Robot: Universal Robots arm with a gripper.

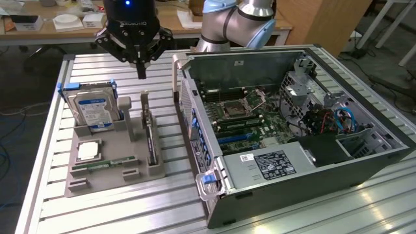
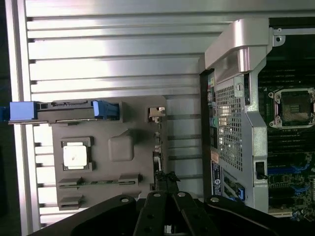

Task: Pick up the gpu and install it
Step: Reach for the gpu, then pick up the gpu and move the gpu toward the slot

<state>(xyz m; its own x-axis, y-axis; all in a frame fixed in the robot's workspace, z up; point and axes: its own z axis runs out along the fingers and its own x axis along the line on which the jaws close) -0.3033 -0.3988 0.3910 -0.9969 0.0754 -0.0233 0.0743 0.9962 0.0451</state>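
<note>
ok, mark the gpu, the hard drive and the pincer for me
gpu [image 1: 150, 139], exterior view, top edge of the upright card.
hard drive [image 1: 93, 109], exterior view, blue-white label.
pincer [image 1: 141, 73], exterior view, shut fingertips.

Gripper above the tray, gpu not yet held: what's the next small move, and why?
Probably open the fingers. The gripper hangs shut above the gpu, which stands on edge in the tray, untouched. Shut fingers could not straddle the card's top edge, so opening likely has to precede any descent.
</note>
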